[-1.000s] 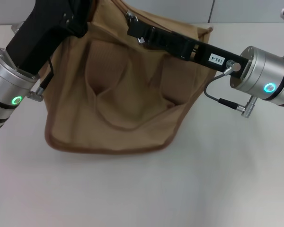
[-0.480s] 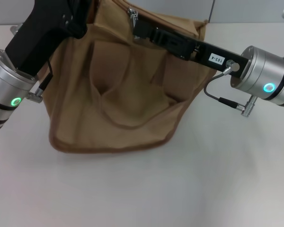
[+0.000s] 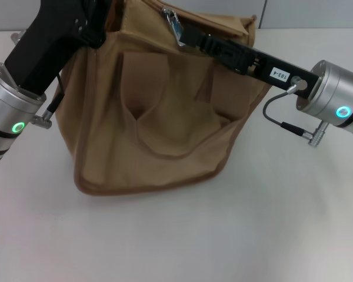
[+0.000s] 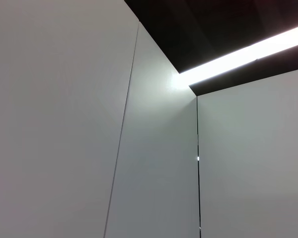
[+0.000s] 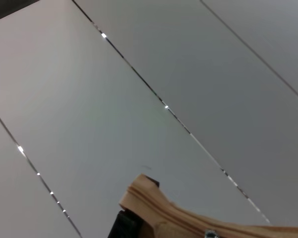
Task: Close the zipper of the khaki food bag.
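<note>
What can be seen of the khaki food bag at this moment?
The khaki food bag is a boxy tan canvas tote with brown piping along its bottom edge and a strap handle drooping down its near side. It stands on the white table. The left gripper is at its top left corner, the right gripper at its silver zipper pull.

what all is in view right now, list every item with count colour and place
boxy tan canvas food bag: one, khaki with brown edge piping, standing on the table between the two arms
small silver metal zipper pull: one, silver, at the bag's top edge, just off the right gripper's tip
white table: one, white, under the bag
pale wall panels: grey-white, behind the table
left gripper: one, black, at the bag's top left corner; fingers hidden
right gripper: one, black, reaching across the bag's top toward the pull
</note>
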{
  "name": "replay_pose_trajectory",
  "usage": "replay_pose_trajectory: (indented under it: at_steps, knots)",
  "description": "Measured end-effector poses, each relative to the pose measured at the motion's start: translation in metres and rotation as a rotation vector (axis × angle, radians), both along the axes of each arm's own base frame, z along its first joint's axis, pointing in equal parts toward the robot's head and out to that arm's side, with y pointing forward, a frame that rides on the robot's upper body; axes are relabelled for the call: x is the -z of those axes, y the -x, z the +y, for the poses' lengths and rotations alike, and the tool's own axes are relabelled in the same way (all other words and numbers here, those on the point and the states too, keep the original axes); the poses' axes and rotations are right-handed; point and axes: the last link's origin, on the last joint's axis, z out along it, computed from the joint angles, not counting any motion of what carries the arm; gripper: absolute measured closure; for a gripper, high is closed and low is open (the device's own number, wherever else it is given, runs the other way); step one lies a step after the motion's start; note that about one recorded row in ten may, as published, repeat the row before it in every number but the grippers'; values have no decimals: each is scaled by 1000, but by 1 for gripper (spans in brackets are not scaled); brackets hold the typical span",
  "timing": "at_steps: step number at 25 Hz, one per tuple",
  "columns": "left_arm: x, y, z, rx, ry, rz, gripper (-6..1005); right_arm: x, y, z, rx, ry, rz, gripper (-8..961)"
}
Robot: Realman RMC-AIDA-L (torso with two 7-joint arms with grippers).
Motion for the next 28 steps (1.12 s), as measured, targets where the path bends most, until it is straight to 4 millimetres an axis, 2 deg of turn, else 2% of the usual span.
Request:
replay_pose_trajectory:
  at_steps: [12,28]
  knots:
    - [-1,0,0,-1,-3,-3,942,-7,-8,2,22,-39,-10,953]
    - [0,-6,3,19,2,-9,940,-10,-6,-1,-57,-169,-20,819]
